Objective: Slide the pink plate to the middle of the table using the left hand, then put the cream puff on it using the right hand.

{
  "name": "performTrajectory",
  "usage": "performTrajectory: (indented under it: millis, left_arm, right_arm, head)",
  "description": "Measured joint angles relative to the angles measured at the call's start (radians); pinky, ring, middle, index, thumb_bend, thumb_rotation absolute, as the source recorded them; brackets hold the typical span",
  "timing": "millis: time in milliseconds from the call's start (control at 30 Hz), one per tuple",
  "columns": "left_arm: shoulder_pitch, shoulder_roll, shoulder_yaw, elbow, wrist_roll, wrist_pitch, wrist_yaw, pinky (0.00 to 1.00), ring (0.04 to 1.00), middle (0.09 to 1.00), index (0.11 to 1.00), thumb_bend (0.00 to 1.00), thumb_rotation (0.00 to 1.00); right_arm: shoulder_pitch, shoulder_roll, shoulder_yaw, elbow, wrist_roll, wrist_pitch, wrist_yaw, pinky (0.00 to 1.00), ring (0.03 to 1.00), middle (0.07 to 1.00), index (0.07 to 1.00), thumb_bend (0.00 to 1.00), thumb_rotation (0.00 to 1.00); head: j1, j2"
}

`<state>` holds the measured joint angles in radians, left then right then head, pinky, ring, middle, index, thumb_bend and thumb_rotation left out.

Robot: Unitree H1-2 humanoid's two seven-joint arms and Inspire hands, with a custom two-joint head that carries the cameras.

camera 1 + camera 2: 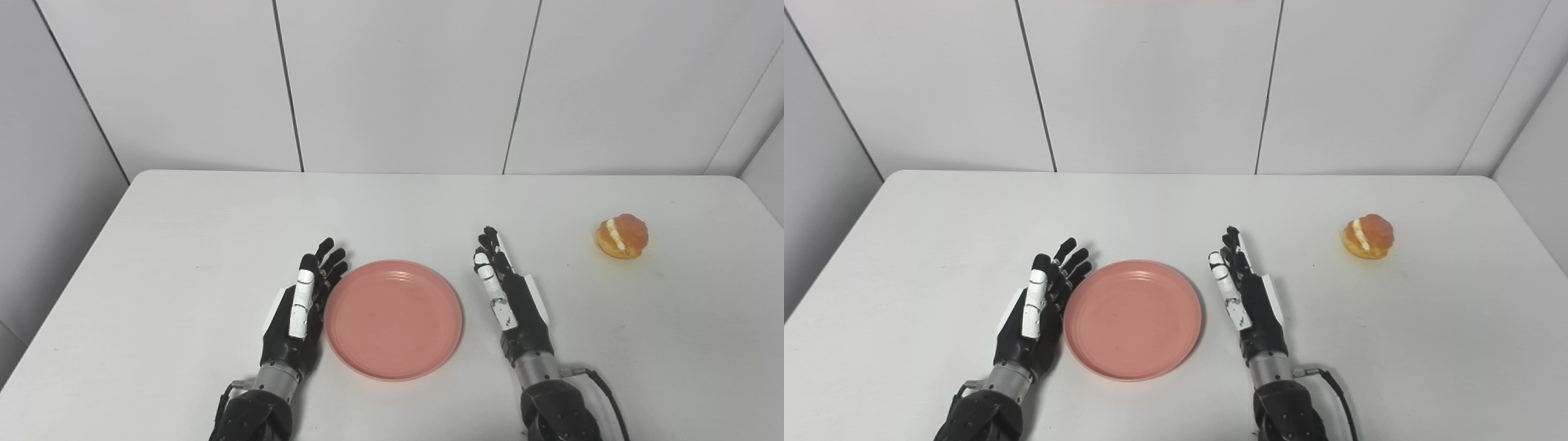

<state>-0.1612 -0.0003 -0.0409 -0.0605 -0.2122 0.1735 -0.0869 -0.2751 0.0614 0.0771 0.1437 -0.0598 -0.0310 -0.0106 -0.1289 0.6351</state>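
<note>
the pink plate (393,319) lies on the table (184,245) near the front edge, about mid-width, between the two hands. the left hand (298,312) stands on edge at the plate's 9 o'clock, fingers (331,260) straight and a little spread, right against the rim, holding nothing. the right hand (509,294) stands at 3 o'clock, a small gap off the rim, fingers straight, empty. the puff (622,236) sits at the plate's 2 o'clock, well apart from both hands.

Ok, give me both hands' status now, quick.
Left hand: open, holding nothing, right beside the pink plate.
Right hand: open, holding nothing, far from the cream puff.
</note>
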Motion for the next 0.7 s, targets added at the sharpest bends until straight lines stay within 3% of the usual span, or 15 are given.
performTrajectory:
  millis: [133, 400, 700]
  left_arm:
    - [0.007, -0.001, -0.012, -0.005, 0.012, -0.002, 0.000, 0.99, 0.960, 0.960, 0.958, 0.72, 1.00]
    - [0.014, -0.003, -0.020, -0.004, 0.019, -0.023, -0.009, 1.00, 1.000, 1.000, 0.999, 0.69, 1.00]
    - [0.017, -0.005, -0.015, 0.065, 0.069, -0.167, -0.006, 1.00, 1.000, 1.000, 1.000, 0.68, 1.00]
  right_arm:
    - [0.000, 0.000, -0.001, -0.005, -0.001, 0.001, 0.000, 0.92, 0.956, 0.967, 0.987, 0.53, 0.90]
    - [0.005, -0.001, -0.003, -0.015, -0.001, 0.001, -0.001, 0.91, 0.930, 0.955, 0.964, 0.55, 0.88]
    - [0.012, 0.003, -0.017, -0.042, -0.024, 0.001, -0.030, 0.90, 0.923, 0.946, 0.946, 0.62, 0.85]
  head:
    - [0.011, 0.000]
    - [-0.003, -0.006]
    - [0.003, -0.018]
